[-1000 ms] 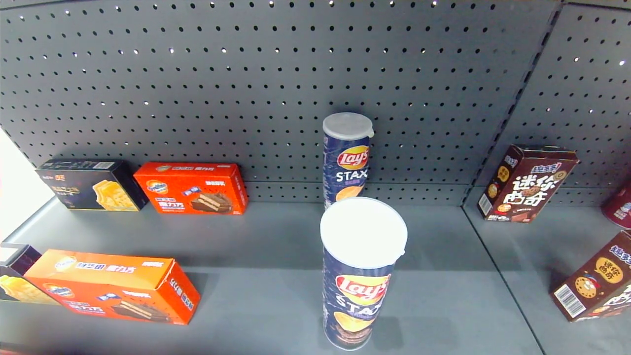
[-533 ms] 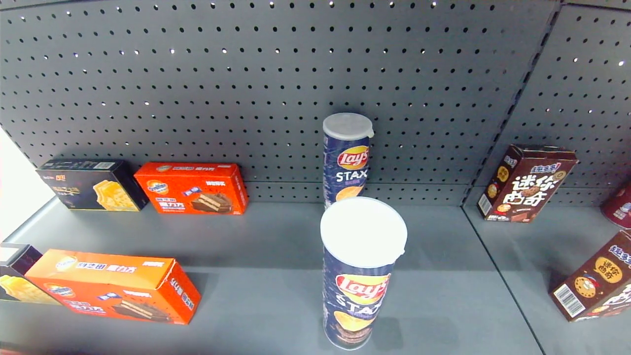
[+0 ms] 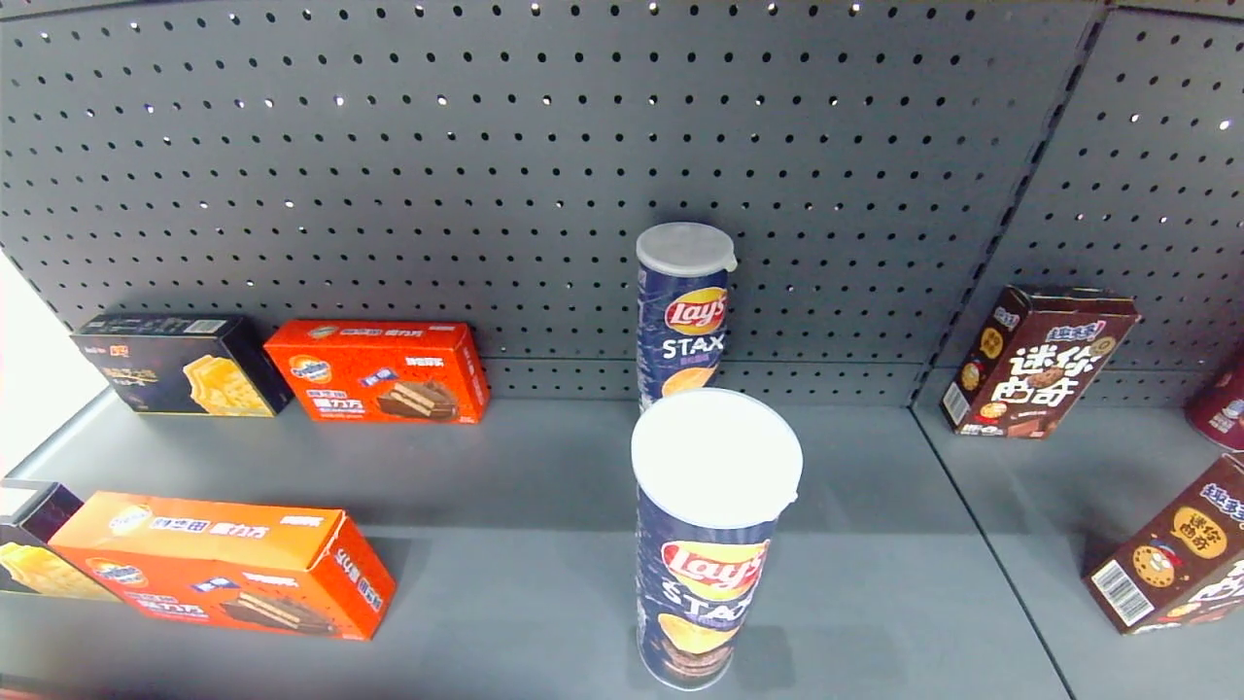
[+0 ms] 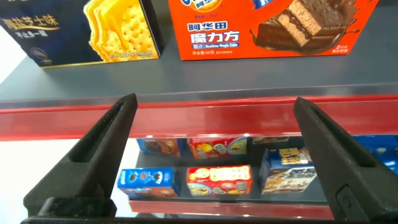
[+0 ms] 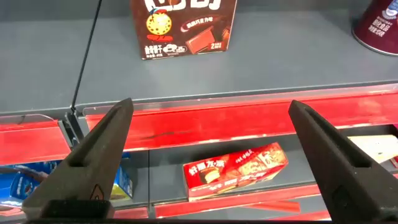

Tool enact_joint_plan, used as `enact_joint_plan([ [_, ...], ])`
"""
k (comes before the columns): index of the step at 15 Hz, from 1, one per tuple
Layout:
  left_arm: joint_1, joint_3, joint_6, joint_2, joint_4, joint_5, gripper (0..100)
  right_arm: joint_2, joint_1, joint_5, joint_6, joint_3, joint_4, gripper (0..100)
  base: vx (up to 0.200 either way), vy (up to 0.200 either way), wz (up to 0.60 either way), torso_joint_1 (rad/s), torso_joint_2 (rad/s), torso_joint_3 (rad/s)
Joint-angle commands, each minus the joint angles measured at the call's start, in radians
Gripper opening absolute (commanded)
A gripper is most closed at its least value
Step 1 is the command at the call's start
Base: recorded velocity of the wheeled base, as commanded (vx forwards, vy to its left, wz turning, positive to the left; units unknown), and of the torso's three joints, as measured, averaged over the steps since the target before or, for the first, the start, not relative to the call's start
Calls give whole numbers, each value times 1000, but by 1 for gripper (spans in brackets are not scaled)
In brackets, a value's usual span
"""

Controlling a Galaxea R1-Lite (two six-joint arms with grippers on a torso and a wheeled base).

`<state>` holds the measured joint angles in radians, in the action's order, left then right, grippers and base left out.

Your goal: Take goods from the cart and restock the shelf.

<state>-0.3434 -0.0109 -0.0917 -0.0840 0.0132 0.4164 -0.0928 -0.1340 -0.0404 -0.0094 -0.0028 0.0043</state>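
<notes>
1. Black in its fingers, the left gripper point(image 4: 214, 106) is seen spread wide open in front of the shelf's red strip point(image 4: 211, 121), level with the left end of the shelf point(image 3: 525, 467).
2. The right gripper point(image 5: 211, 107) is likewise held wide open, before the red strip at the right bay.
3. Below the strip, small boxes point(image 4: 211, 180) are seen on a lower shelf in the left wrist view, and a red box point(image 5: 235, 171) lies there in the right wrist view.
4. At the shelf's front, the near can point(image 3: 714, 544) is stood upright at the middle, with its white lid on.
5. To its left, well apart, the near orange box point(image 3: 224, 564) is laid flat, and the near cracker box point(image 3: 29, 544) is set just beside that at the view's edge.
6. At the front right, in the next bay, the near cookie box point(image 3: 1171, 559) is seen tilted.
7. Behind the near can, the far can point(image 3: 683, 311) is stood upright against the pegboard point(image 3: 486, 146), with its clear lid on.
8. Along the back left, the far orange box point(image 3: 379, 371) and the far cracker box point(image 3: 180, 365) are placed side by side, close to the pegboard.
9. At the back right, the far cookie box point(image 3: 1040, 362) is stood up, and a red can point(image 3: 1220, 408) is cut off by the view's edge beyond it.
</notes>
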Motion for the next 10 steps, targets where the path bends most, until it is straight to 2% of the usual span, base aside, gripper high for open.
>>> enact_joint_plan([
  [1, 138, -1, -31, -52, 1, 9, 100, -2, -1, 1, 0, 3, 0, 100, 0, 0, 0, 0, 0, 0],
  [2, 205, -1, -37, -60, 2, 4, 100, -2, -1, 1, -1, 3, 0, 100, 0, 0, 0, 0, 0, 0],
  [4, 276, -1, -40, -57, 2, 9, 100, -2, -1, 1, -1, 3, 0, 100, 0, 0, 0, 0, 0, 0],
  [6, 385, -1, -59, -13, 4, -1, 100, -2, -1, 1, -1, 3, 0, 100, 0, 0, 0, 0, 0, 0],
  [7, 386, -1, -57, 1, 7, -5, 100, -2, -1, 1, -1, 3, 0, 100, 0, 0, 0, 0, 0, 0],
  [8, 342, 2, -54, 55, 13, -99, 100, -2, -1, 1, -1, 3, 0, 100, 0, 0, 0, 0, 0, 0],
  [10, 342, 11, -34, 81, 34, -268, 100, -2, -1, 2, -1, 3, 0, 100, 0, 0, 0, 0, 0, 0],
])
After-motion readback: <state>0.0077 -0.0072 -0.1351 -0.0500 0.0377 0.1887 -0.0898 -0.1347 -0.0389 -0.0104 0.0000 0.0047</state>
